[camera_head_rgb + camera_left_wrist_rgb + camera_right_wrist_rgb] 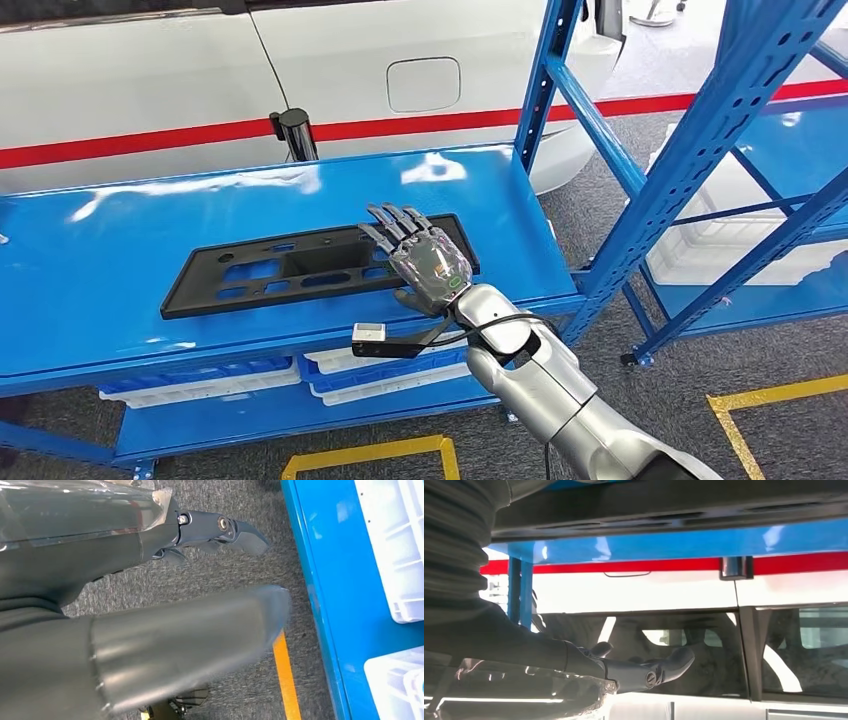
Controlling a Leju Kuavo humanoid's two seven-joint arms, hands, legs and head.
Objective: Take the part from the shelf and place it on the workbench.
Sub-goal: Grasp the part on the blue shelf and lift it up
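Blue steel shelving [640,190] stands before a white vehicle [150,80]. On its top shelf [100,260] lies the black plastic part [290,265], flat. The right hand [425,262] rests over its right end, fingers extended and apart, gripping nothing. Recommended: curl fingers around the near edge before lifting. Contact underneath is hidden. The left hand [150,645] is blurred, but open and empty.

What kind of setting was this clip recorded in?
Probably a car plant or workshop: blue steel racking with white bins, a white car parked behind it, and yellow floor lines. The right hand rests over a black part.
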